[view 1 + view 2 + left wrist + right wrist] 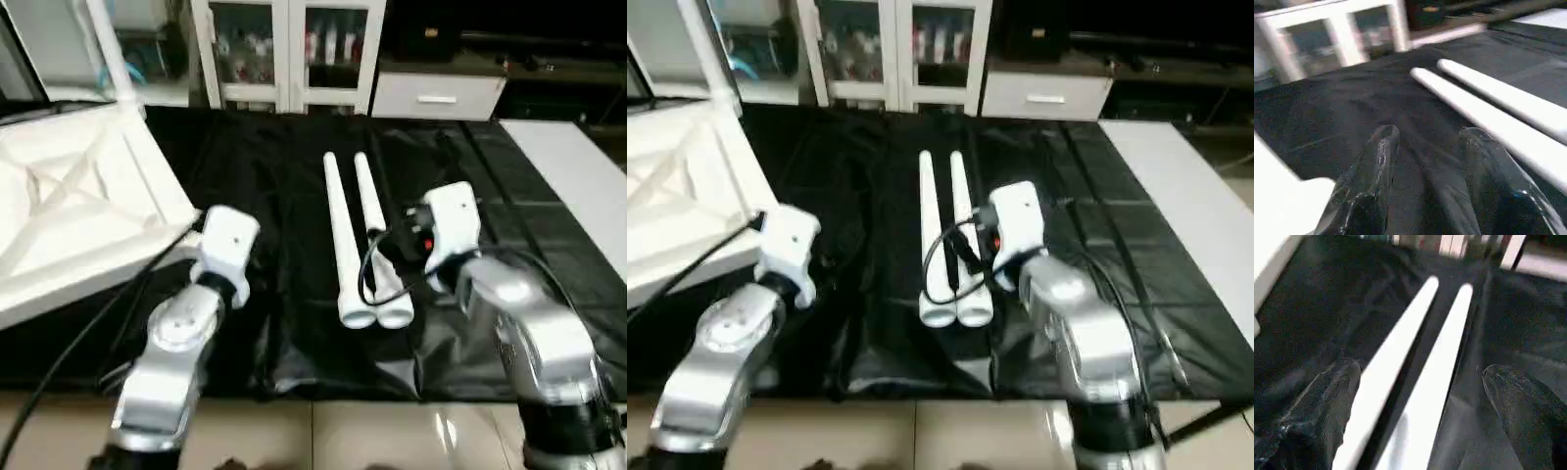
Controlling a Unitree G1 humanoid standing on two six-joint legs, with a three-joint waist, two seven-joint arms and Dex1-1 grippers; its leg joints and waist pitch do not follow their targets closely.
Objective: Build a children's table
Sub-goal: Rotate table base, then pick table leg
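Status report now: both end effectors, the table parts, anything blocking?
Left end effector open, empty, over black cloth. Right end effector wide open, straddling two legs, not gripping. Tabletop at left, underside up. Nothing blocking.

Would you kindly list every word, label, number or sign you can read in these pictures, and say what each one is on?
None can be read.
Tabletop, two legs, left gripper and right gripper: no print visible.
Cabinet: the things behind its glass doors are too small and blurred to read.
Right wrist: a small red mark, no legible text.
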